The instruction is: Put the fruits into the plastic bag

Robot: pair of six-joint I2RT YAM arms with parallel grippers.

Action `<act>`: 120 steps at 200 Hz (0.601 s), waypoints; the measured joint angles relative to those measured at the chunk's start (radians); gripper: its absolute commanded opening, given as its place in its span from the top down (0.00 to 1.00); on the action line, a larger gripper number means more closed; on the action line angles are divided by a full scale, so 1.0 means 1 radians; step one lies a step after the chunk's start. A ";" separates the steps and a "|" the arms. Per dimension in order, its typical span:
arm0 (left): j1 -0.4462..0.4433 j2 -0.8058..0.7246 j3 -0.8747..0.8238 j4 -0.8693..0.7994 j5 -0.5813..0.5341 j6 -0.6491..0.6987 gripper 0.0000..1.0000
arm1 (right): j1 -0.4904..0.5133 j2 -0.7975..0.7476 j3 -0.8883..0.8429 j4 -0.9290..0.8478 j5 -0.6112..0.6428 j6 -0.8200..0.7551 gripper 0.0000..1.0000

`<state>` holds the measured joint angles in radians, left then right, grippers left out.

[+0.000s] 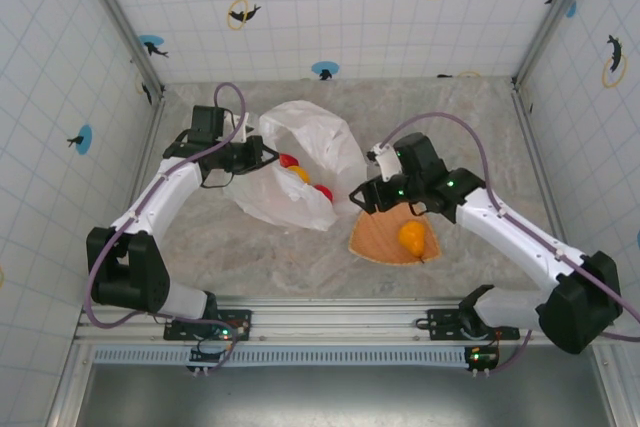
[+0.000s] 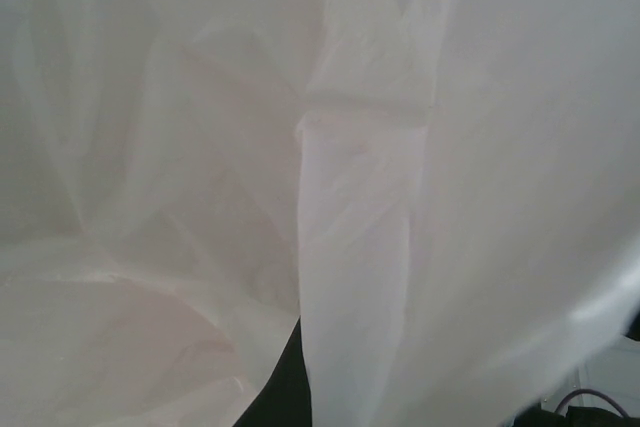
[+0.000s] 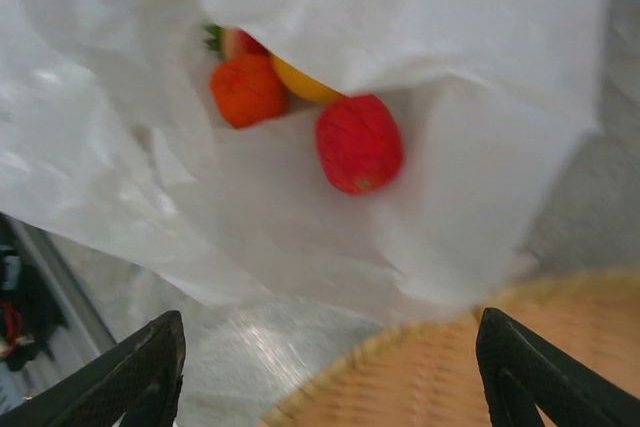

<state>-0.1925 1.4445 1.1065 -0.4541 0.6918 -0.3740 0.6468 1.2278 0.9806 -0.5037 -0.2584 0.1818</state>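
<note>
Fruit left: one glossy yellow-orange toy fruit (image 1: 412, 237) on the flat orange fan-shaped tray (image 1: 374, 240), toward the near edge of the table (image 1: 250, 257), right of middle. Probably light, hard and slippery, so we'd pinch its middle. Our right gripper (image 1: 358, 197) gapes; left gripper (image 1: 268, 155) clamps the floppy white plastic bag (image 1: 305, 162) mid-table.

Ahead of my wide-spread right gripper (image 3: 330, 332), at 12 o'clock, the bag (image 3: 300, 237) mouth gapes, with a red fruit (image 3: 358, 143) lying in the way and folds of film drooping over it at 1. The tray (image 3: 400, 387) rim crowds 5 o'clock; bare table (image 3: 250, 347) lies free at 7.
</note>
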 measured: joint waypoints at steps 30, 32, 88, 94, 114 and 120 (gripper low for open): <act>0.000 0.007 0.000 0.000 0.000 0.000 1.00 | -0.002 -0.024 0.000 -0.169 0.153 0.030 0.16; 0.000 0.007 0.000 0.000 0.000 0.000 1.00 | -0.002 -0.025 0.000 -0.176 0.159 0.033 0.16; 0.000 0.019 0.000 0.001 0.000 0.000 1.00 | -0.004 -0.054 -0.031 -0.318 0.343 0.107 0.00; 0.000 0.019 0.000 0.001 0.000 0.000 1.00 | -0.004 -0.050 -0.042 -0.326 0.353 0.110 0.00; 0.000 0.019 0.000 0.001 0.000 0.000 1.00 | -0.004 -0.026 -0.077 -0.340 0.375 0.121 0.00; 0.000 0.019 0.000 0.001 0.000 0.000 1.00 | -0.004 -0.015 -0.085 -0.341 0.380 0.124 0.00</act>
<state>-0.1925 1.4631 1.1065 -0.4534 0.6922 -0.3740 0.6430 1.2129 0.8959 -0.8452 0.1211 0.3054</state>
